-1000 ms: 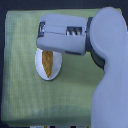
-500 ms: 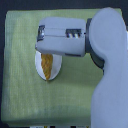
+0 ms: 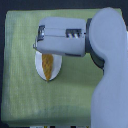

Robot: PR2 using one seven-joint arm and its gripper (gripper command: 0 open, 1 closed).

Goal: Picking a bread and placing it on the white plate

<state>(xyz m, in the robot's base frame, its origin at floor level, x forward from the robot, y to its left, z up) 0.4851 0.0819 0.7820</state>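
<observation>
The bread [image 3: 48, 65], a narrow golden-orange loaf, lies lengthwise on the white plate [image 3: 57, 67] on the green cloth. My gripper [image 3: 41, 39] hangs over the plate's far part, its grey body covering the loaf's upper end and the plate's top rim. From this view one of the fingers juts out past the left side of the gripper body. Whether they touch the bread does not show.
A green cloth [image 3: 20, 85] covers the table and reaches the dark far edge at the top. My wide grey arm [image 3: 107, 75] fills the exterior view's right side. Small items show at the bottom edge [image 3: 50, 126].
The gripper has barely shifted over the plate. The bread stays in the same spot on the plate.
</observation>
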